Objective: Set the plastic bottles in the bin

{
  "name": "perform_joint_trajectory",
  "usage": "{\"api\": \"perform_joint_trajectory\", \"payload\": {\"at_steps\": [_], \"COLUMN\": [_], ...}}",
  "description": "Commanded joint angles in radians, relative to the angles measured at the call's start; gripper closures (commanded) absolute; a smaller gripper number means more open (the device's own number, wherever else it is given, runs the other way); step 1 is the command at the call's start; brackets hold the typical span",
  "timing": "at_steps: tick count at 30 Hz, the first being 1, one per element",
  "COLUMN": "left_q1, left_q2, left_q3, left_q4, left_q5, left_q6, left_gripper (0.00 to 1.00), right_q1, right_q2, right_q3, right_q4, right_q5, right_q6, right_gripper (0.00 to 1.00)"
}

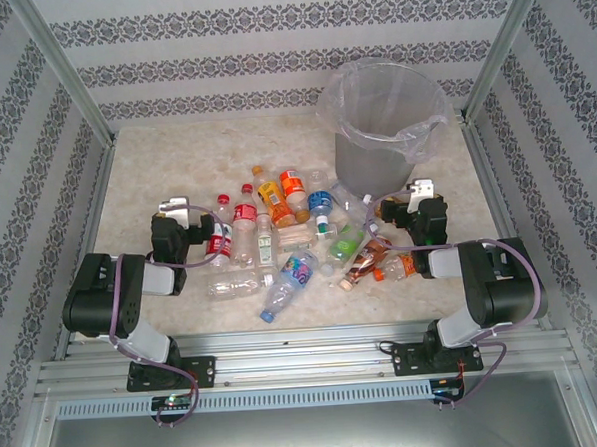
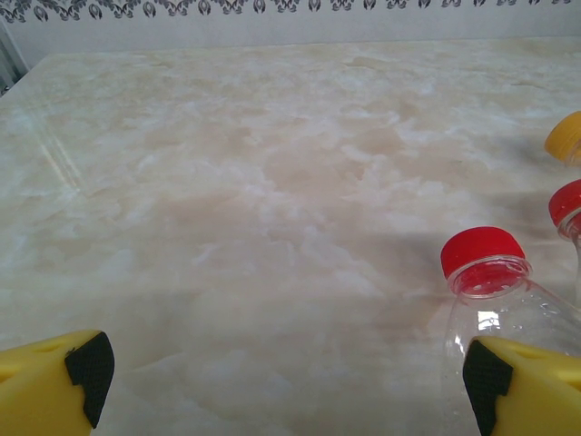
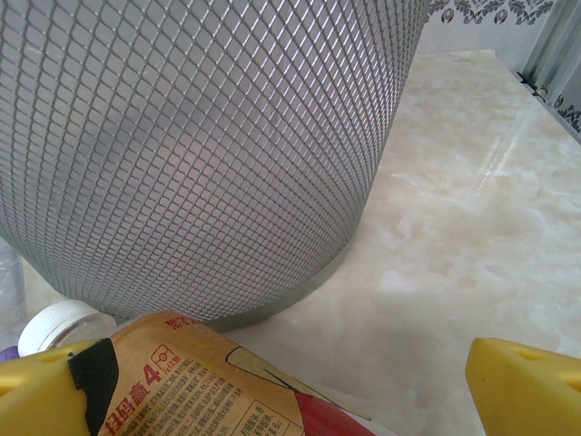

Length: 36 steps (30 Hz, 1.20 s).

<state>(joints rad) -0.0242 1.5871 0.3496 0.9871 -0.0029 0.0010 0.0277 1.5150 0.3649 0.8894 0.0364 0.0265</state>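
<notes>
Roughly a dozen small clear plastic bottles with coloured labels and caps lie heaped on the pale marbled tabletop. They sit between the two arms and just in front of the tall grey mesh bin lined with a clear plastic bag. Seen from above, the bin looks empty, so I judge the step in hand to be a first pick.

Both pincers are spread wide and hold nothing. The left gripper sits low over bare table at the heap's left edge, with a red-capped clear bottle just inside its right finger. The right gripper sits close to the bin's wall, over an orange-brown-labelled bottle lying nearer its left finger.

The right arm seems better placed, being nearest the bin. It should centre that bottle between the fingers and close across the body rather than the cap (round, thin plastic will likely roll or buckle). Then it should lift well above the rim before crossing and let go over the middle, clear of the bag's folds. The left gripper would need to shift right first.
</notes>
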Motion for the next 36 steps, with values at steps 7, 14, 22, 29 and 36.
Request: {"api": "perform_joint_trajectory", "payload": {"at_steps": [7,14,22,29,36], "left_q1": [0.004,-0.009,-0.112,-0.229,-0.320], "left_q2": [-0.182,-0.367,-0.517,-0.526,-0.501], "left_q3": [0.012,0.083,0.261,0.526,0.775], "left_q4": [-0.150,-0.433,-0.829,-1.188,-1.355], "left_q5": [-0.065,-0.128,-0.126,-0.019,0.162], "left_q6": [0.003,-0.042,-0.179,-0.307,-0.244], "left_gripper": [0.00,0.00,0.00,0.00,0.00], "right_q1": [-0.011,0.013,0.096,0.117,0.138], "right_q2": [-0.230,-0.398,-0.654,-0.847,-0.824], "right_q3": [0.032,0.026,0.079,0.093,0.287], "right_q4": [-0.242,-0.420,-0.752,-0.989,-1.440], "right_q5": [0.021,0.054,0.173,0.200,0.333], "right_q6": [0.044,0.118,0.234,0.374,0.595], "right_gripper": [0.02,0.02,0.02,0.02,0.02]}}
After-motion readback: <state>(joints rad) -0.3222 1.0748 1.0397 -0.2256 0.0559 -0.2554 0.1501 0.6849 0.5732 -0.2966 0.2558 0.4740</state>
